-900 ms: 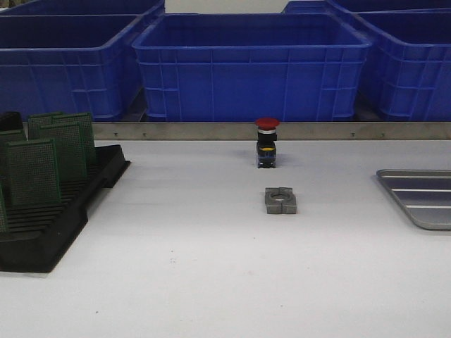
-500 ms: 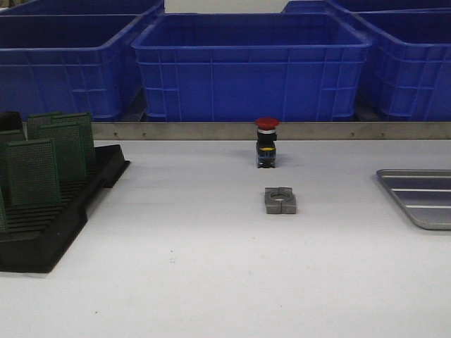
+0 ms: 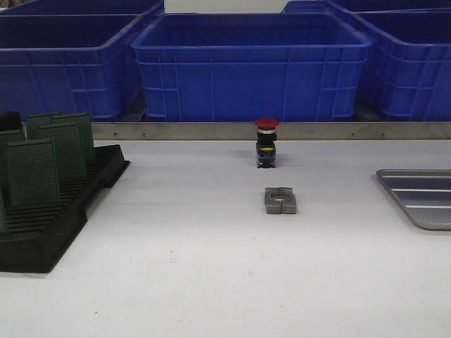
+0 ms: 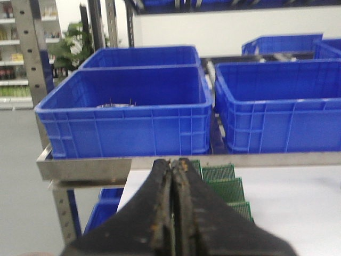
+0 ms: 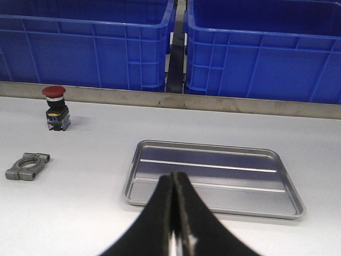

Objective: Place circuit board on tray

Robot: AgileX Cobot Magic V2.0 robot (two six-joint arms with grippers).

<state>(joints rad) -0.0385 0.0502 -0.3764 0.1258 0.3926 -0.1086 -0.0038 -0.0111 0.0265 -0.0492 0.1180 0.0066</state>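
Both of my grippers are pressed fully closed with nothing between the fingers. On the left wrist view, my left gripper (image 4: 172, 213) shows its two dark fingers meeting along a single seam, held above the table's edge. Beyond it stand the green circuit boards (image 4: 226, 188), upright and one behind another. On the right wrist view, my right gripper (image 5: 175, 213) is likewise closed and empty, poised over the near rim of the tray (image 5: 213, 178).

Neither gripper appears in the front view. That view shows the circuit boards (image 3: 48, 158) standing upright in the slots of the black rack (image 3: 53, 218) at the left side of the white table (image 3: 211, 282). The tray (image 3: 421, 197) lies flat at the far right, partly cut off by the frame edge, well apart from the rack. Its surface is bare grey metal with lengthwise ridges and a raised rim; no board lies on it.

Between rack and tray, near the table's middle, sits a grey metal clamp block (image 3: 280, 201). Behind it stands a red-capped push button (image 3: 267, 142). Blue plastic bins (image 3: 250, 67) line the shelf along the table's far side, behind a metal rail (image 3: 211, 131).
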